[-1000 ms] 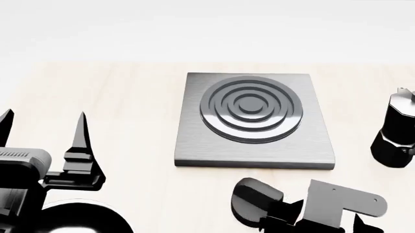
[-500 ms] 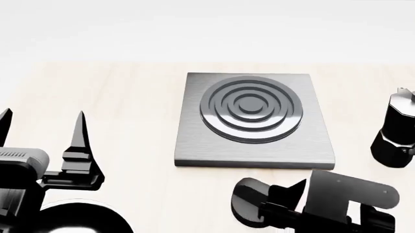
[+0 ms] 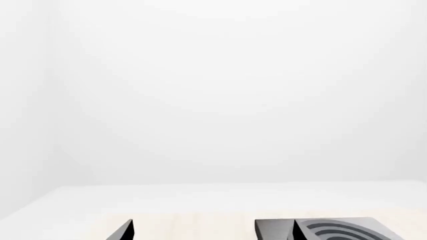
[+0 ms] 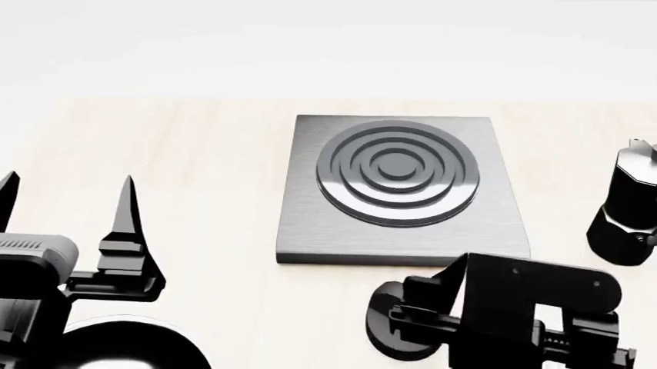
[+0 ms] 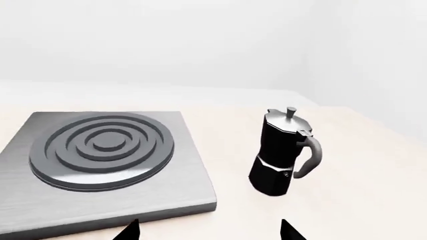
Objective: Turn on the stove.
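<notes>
My left gripper (image 4: 67,201) idles wide open, empty, near the table's left edge. Stove (image 4: 402,191) sits mid-table; its knob (image 4: 398,329) at the near edge. My right gripper (image 4: 431,307) hovers over it, fingers apart, gripping nothing. Moka pot (image 4: 624,207) right.

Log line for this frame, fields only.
task: turn on stove | right gripper: open, over knob, contact unclear | left gripper: open, idle | burner: bare | moka pot: upright, beside stove

A pale wooden table (image 4: 205,169) stands before plain white walls (image 3: 213,90).
</notes>
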Controlling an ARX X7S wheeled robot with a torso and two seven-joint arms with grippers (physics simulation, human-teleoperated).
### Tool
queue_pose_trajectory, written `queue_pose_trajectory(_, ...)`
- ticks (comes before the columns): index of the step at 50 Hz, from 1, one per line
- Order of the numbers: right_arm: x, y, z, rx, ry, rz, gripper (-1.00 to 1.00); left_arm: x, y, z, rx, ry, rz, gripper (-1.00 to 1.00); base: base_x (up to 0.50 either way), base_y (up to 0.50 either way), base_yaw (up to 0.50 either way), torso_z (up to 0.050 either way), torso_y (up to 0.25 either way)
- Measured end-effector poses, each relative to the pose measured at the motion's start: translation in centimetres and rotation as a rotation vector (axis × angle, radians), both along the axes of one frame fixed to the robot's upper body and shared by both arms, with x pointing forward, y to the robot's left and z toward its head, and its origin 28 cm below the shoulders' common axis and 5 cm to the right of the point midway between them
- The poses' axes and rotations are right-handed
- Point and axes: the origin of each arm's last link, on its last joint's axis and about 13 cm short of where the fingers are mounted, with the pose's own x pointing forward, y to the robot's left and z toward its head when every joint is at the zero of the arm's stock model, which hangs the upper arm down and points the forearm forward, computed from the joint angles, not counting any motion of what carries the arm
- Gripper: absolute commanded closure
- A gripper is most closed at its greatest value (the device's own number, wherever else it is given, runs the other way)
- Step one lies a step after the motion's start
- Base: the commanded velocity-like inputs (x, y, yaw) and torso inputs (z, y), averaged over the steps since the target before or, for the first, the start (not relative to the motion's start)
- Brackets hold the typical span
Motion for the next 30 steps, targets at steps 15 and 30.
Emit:
queue_pose_trajectory(15,-0.3,0.4,0.8,-0.037,-0.069,0.036,-1.0,0.0,0.0,0.0,-0.001,0.0,-0.002,-1.0,0.0,0.0,0.0,0.0,0.0)
queue_pose_trajectory(30,-0.6,0.8,1.2,-0.056,-0.13,0.098,-1.0,0.0,0.0,0.0,-0.003,0.001,-0.001,-1.0,0.0,0.0,0.0,0.0,0.0)
